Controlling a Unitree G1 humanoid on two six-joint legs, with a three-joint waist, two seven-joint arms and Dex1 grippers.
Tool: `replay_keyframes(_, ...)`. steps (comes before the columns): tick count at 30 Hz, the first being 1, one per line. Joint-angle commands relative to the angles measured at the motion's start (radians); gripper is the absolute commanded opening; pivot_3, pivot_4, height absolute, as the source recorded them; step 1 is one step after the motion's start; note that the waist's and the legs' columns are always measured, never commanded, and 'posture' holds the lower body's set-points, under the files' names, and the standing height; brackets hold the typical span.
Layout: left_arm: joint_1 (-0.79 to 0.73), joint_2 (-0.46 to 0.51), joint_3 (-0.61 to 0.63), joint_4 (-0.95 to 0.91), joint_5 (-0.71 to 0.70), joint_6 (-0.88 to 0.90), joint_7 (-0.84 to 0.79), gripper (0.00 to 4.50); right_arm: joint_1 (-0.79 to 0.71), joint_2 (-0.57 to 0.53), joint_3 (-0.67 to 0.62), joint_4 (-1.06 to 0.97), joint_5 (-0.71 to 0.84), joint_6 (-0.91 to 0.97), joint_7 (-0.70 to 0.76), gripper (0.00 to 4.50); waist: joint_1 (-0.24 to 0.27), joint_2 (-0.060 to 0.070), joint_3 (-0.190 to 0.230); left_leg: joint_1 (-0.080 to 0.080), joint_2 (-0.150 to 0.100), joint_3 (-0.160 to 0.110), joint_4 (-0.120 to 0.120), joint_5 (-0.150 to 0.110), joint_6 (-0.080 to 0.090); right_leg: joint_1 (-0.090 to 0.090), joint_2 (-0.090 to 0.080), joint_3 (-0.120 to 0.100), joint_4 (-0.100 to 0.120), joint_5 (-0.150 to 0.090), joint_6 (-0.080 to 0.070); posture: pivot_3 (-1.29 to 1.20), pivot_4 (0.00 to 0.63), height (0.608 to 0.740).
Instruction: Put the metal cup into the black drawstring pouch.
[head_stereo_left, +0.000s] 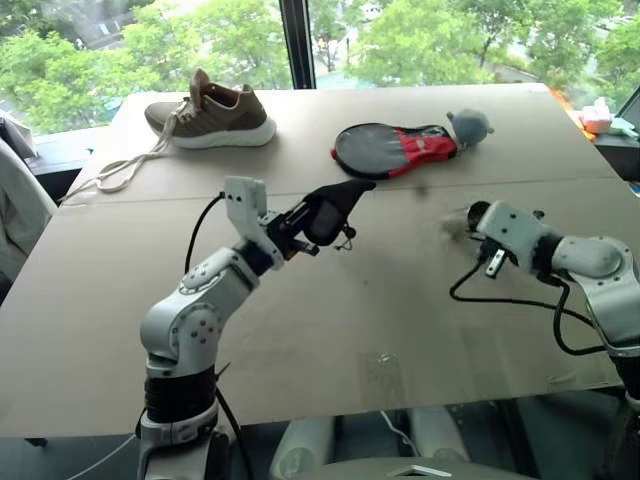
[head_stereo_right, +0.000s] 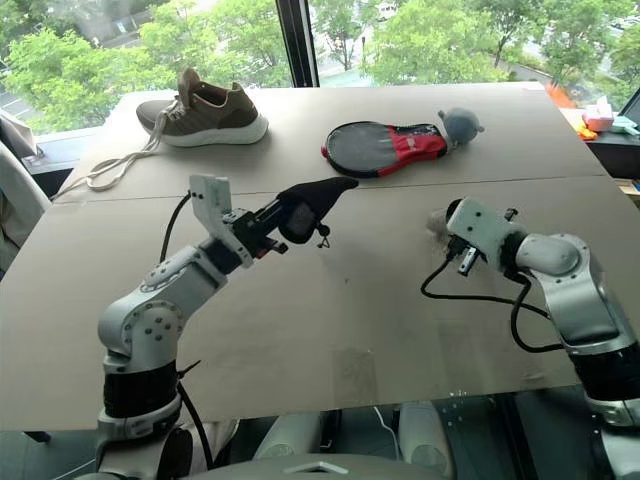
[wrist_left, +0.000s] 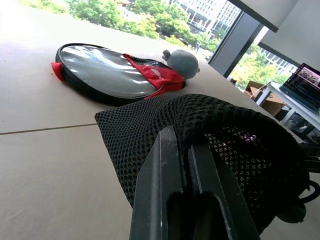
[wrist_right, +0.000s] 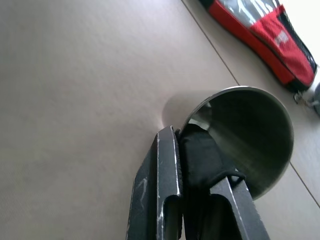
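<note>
The left arm reaches forward over the middle of the counter (head_stereo_left: 110, 330), its left pincer (head_stereo_left: 300, 232) held about level and clenched on the black drawstring pouch (head_stereo_left: 335, 208). The pouch hangs off the fingertips above the counter, its mesh fabric stretched out toward the far edge and a thin cord dangling beneath it. The right arm comes in from the right edge, elbow bent, with the right pincer (wrist_right: 192, 152) tilted slightly downward. It is clenched on the rim of the metal cup (wrist_right: 250, 135): one finger lies inside the cup, the other outside its wall. The cup's open mouth faces the wrist camera and nothing shows inside it but the finger. It sits near the right side of the counter, well apart from the pouch.

The counter is a pale brown board with a seam running across it. Near the far edge lie a brown shoe (head_stereo_left: 212, 112) with loose white laces, a black-and-red paddle case (head_stereo_left: 395, 148) and a small grey plush toy (head_stereo_left: 468, 126) touching its end. Windows behind show green trees.
</note>
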Motion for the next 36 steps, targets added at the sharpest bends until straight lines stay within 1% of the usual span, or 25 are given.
replay_keyframes(1, -0.031, 0.002, 0.004, -0.007, -0.017, 0.023, 0.024, 0.00, -0.024, 0.054, -0.039, -0.192, 0.186, 0.001, 0.053, 0.08, 0.001, 0.000, 0.001, 0.000, 0.000, 0.000, -0.001, 0.000, 0.000, 0.000, 0.000, 0.000, 0.000, 0.000, 0.000, 0.00, 0.150, 0.736)
replay_keyframes(3, -0.040, -0.001, -0.003, -0.003, -0.016, 0.031, 0.030, 0.00, -0.028, 0.089, -0.042, -0.255, 0.256, 0.055, 0.039, 0.08, 0.003, 0.000, 0.001, -0.001, 0.000, -0.002, -0.001, 0.002, -0.004, 0.000, 0.000, -0.001, 0.000, 0.000, 0.000, 0.00, 0.150, 0.736)
replay_keyframes(5, -0.052, -0.006, -0.003, 0.003, -0.020, 0.037, 0.035, 0.00, -0.036, 0.102, -0.036, -0.298, 0.298, 0.080, 0.031, 0.08, 0.005, 0.000, 0.001, -0.002, -0.001, -0.002, -0.001, 0.002, -0.004, 0.000, -0.001, -0.001, -0.001, 0.000, 0.000, 0.00, 0.150, 0.736)
replay_keyframes(9, -0.078, 0.005, -0.023, 0.030, 0.011, 0.048, 0.044, 0.00, -0.065, 0.118, -0.022, -0.335, 0.329, 0.106, 0.001, 0.08, 0.004, -0.002, 0.002, -0.003, -0.003, -0.003, -0.001, 0.002, -0.004, -0.001, -0.002, -0.002, -0.002, 0.000, 0.000, 0.00, 0.150, 0.736)
replay_keyframes(11, -0.090, 0.005, -0.039, 0.043, 0.025, 0.067, 0.057, 0.00, -0.090, 0.143, 0.001, -0.343, 0.339, 0.107, -0.015, 0.08, 0.002, -0.002, 0.002, -0.002, -0.003, -0.002, -0.001, 0.002, -0.004, -0.001, -0.002, -0.002, -0.002, 0.000, 0.000, 0.00, 0.150, 0.736)
replay_keyframes(15, -0.108, -0.003, -0.062, 0.057, 0.034, 0.085, 0.062, 0.00, -0.127, 0.182, 0.067, -0.332, 0.308, 0.054, -0.021, 0.08, 0.000, -0.002, 0.002, -0.001, -0.002, -0.002, -0.001, 0.002, -0.004, -0.001, -0.001, -0.002, -0.001, 0.000, 0.000, 0.00, 0.150, 0.736)
replay_keyframes(19, -0.126, -0.002, -0.070, 0.079, 0.043, 0.099, 0.067, 0.00, -0.145, 0.189, 0.107, -0.326, 0.301, 0.031, -0.015, 0.08, 0.001, -0.002, 0.002, -0.002, -0.002, -0.002, -0.001, 0.002, -0.004, -0.002, -0.001, -0.002, -0.001, 0.000, 0.000, 0.00, 0.150, 0.736)
replay_keyframes(23, -0.154, -0.030, -0.036, 0.085, -0.005, 0.145, 0.087, 0.00, -0.103, 0.163, 0.155, -0.265, 0.234, -0.036, 0.002, 0.08, 0.004, -0.002, 0.002, -0.002, -0.002, -0.002, -0.001, 0.002, -0.004, -0.002, -0.001, -0.002, -0.001, 0.000, 0.000, 0.00, 0.150, 0.736)
replay_keyframes(26, -0.170, -0.060, 0.008, 0.072, -0.089, 0.217, 0.108, 0.00, -0.088, 0.167, 0.148, -0.193, 0.207, -0.082, -0.005, 0.08, 0.002, -0.002, 0.002, -0.002, -0.003, -0.002, -0.001, 0.002, -0.004, -0.002, -0.002, -0.002, -0.001, 0.000, 0.000, 0.00, 0.150, 0.736)
replay_keyframes(30, -0.171, -0.080, 0.060, 0.049, -0.216, 0.310, 0.126, 0.00, -0.072, 0.150, 0.169, -0.125, 0.118, -0.153, -0.021, 0.08, -0.002, -0.002, 0.002, -0.002, -0.002, -0.002, -0.001, 0.002, -0.004, -0.002, -0.001, -0.001, 0.000, 0.000, 0.000, 0.00, 0.150, 0.736)
replay_keyframes(33, -0.156, -0.052, 0.042, 0.033, -0.214, 0.334, 0.121, 0.00, -0.065, 0.139, 0.176, -0.092, 0.068, -0.206, -0.024, 0.08, -0.001, -0.002, 0.002, -0.002, -0.002, -0.002, -0.001, 0.002, -0.004, -0.003, -0.001, -0.002, 0.000, 0.000, 0.000, 0.00, 0.150, 0.736)
replay_keyframes(36, -0.150, -0.051, 0.044, 0.034, -0.237, 0.349, 0.117, 0.00, -0.069, 0.150, 0.186, -0.067, 0.021, -0.259, -0.039, 0.08, -0.001, -0.002, 0.002, -0.002, -0.002, -0.001, -0.001, 0.002, -0.004, -0.003, -0.001, -0.001, 0.000, 0.000, 0.000, 0.00, 0.150, 0.736)
